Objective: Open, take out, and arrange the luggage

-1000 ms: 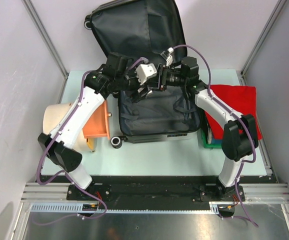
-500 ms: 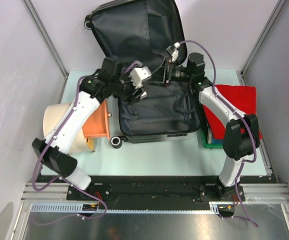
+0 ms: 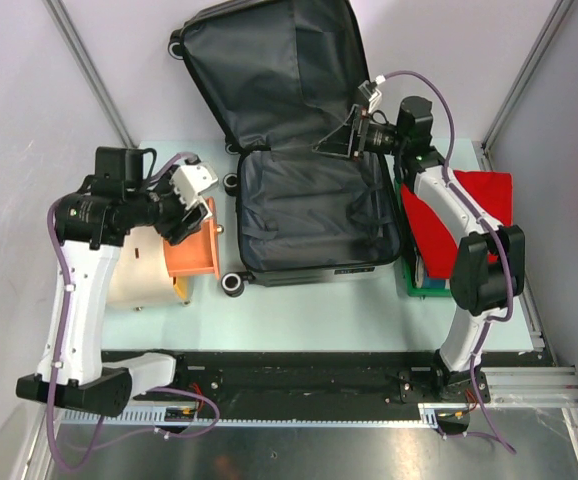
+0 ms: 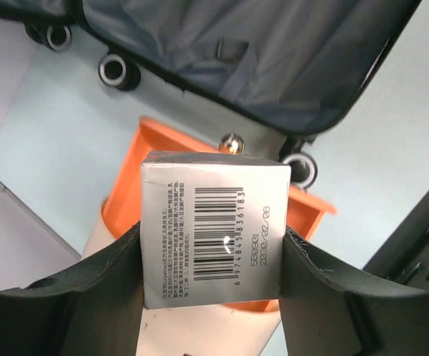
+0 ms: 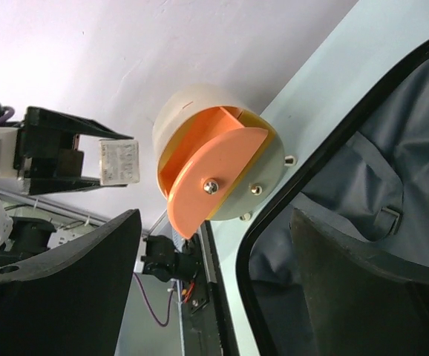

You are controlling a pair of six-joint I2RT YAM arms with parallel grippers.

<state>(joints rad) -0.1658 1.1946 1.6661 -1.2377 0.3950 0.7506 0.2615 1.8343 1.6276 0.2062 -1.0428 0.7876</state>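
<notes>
The luggage (image 3: 314, 215) had a matt dark grey cloth lining. The small box (image 4: 213, 230) looked like glossy printed card. The orange face (image 5: 200, 178) was smooth plastic.

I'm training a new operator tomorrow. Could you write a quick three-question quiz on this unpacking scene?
1. True or false: the suitcase is shut.
2. Which gripper holds the small barcoded box? A) left B) right C) neither
3. Fill in: in the overhead view, the red cloth lies to the suitcase's ____.
Key: 1 false, its lid stands open. 2 A: the left gripper is clamped on the box, and the right gripper is open and empty. 3 right.
</notes>
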